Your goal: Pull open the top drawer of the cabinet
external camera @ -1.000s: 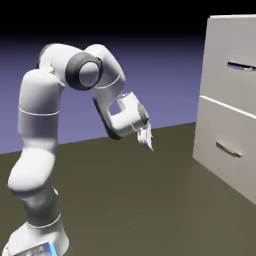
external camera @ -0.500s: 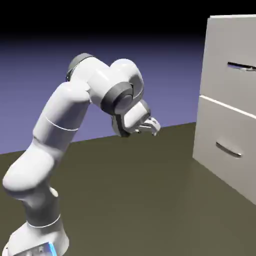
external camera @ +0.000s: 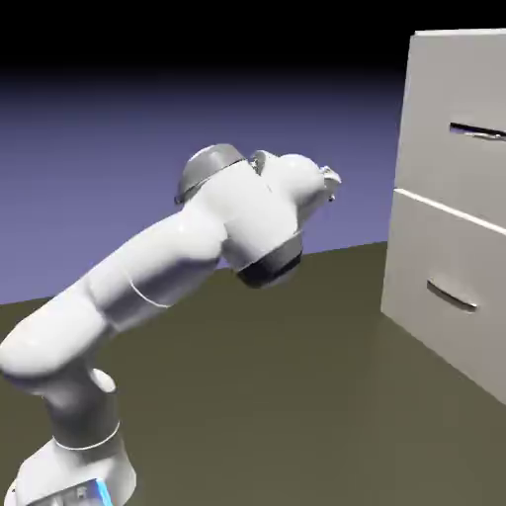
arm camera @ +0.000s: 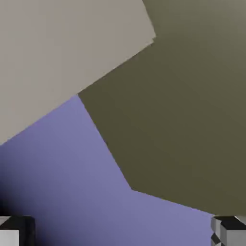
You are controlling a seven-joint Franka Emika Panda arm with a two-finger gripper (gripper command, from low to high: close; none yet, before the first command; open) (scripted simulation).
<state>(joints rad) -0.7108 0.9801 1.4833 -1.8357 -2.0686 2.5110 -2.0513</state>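
The light-grey cabinet [external camera: 450, 227] stands at the exterior view's right, and its top drawer [external camera: 445, 168] sits flush with the front. The drawer's thin dark bar handle [external camera: 477, 132] runs across it. My gripper [external camera: 331, 182] is raised at the end of the outstretched white arm, well to the left of the cabinet and touching nothing; the hand mostly hides it. In the hand view the two grey fingertips [arm camera: 230, 230] stand far apart at the bottom corners with nothing between them, so the gripper [arm camera: 122, 234] is open. A tilted grey cabinet [arm camera: 62, 53] face fills that view's upper left.
Below the top drawer is the lower drawer front with a curved handle [external camera: 452, 295]. The olive table [external camera: 296, 395] stretches between the robot's base and the cabinet. A blue-violet backdrop lies behind.
The arm has unfolded and swung toward the cabinet. The hand rose from about the height of the lower drawer to about that of the top drawer. The gripper has stayed open.
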